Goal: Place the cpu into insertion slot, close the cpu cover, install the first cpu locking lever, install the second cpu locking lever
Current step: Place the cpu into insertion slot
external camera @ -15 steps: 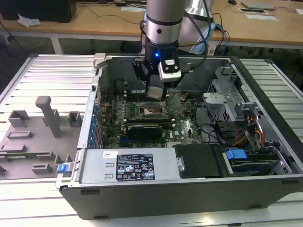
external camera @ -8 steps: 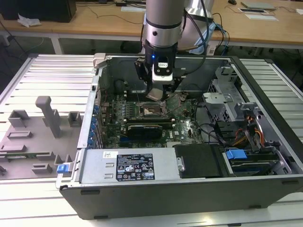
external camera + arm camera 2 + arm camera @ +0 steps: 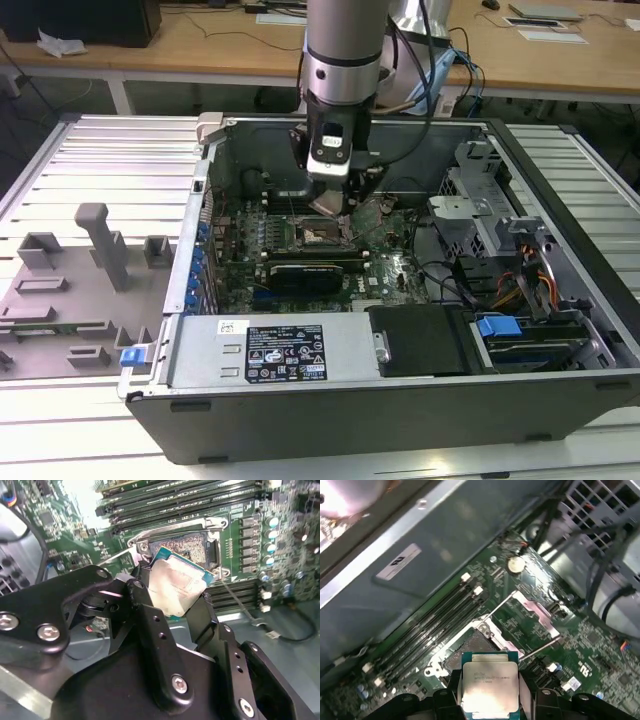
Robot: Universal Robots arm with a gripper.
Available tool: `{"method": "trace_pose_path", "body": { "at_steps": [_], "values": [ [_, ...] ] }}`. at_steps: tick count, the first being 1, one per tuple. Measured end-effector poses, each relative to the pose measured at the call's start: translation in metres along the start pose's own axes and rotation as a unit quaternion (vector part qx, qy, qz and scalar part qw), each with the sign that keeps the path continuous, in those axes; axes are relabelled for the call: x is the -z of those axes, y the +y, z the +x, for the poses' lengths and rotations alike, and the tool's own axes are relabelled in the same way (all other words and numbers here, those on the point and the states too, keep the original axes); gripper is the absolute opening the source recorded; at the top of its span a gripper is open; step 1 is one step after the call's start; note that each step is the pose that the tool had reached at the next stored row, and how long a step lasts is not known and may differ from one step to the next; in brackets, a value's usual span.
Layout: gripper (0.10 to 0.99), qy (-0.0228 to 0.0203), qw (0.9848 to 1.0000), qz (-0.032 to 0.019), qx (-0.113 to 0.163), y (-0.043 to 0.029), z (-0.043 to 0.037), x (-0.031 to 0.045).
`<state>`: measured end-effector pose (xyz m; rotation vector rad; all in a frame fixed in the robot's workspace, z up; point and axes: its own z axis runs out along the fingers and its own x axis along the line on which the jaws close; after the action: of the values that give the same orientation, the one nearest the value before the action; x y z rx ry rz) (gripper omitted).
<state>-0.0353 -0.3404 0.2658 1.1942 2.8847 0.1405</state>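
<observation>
My gripper hangs inside the open computer case, shut on the cpu. In both wrist views the cpu shows its silvery top and teal-edged rim, pinched by its sides between the black fingers. It is tilted and sits a little above and beside the insertion slot, whose contact field lies bare. The cpu cover stands swung open next to the slot. Two thin metal locking levers stick up, unlatched.
Long black memory slots run along both sides of the socket. A black graphics card lies just in front of it. The case walls, power supply, cables and drive bay close in around. A grey fixture tray sits at the exterior view's left.
</observation>
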Motion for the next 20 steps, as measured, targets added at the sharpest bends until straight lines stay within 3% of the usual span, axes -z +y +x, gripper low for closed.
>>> {"method": "trace_pose_path", "body": {
  "at_steps": [4,7,14,15,20],
  "values": [
    [0.541,-0.0035,0.9992,-0.0007,-0.039,-0.0003,-0.0001,-0.0027],
    [0.541,-0.0068,0.9971,-0.0014,-0.076,-0.0005,-0.0001,-0.0054],
    [0.541,-0.0141,0.9874,-0.003,-0.158,-0.001,-0.0002,-0.0107],
    [0.541,-0.0154,0.9849,-0.0033,-0.173,-0.001,-0.0002,-0.0115],
    [0.541,-0.0195,0.9758,-0.0042,-0.218,-0.0013,-0.0003,-0.0139]
  ]
}}
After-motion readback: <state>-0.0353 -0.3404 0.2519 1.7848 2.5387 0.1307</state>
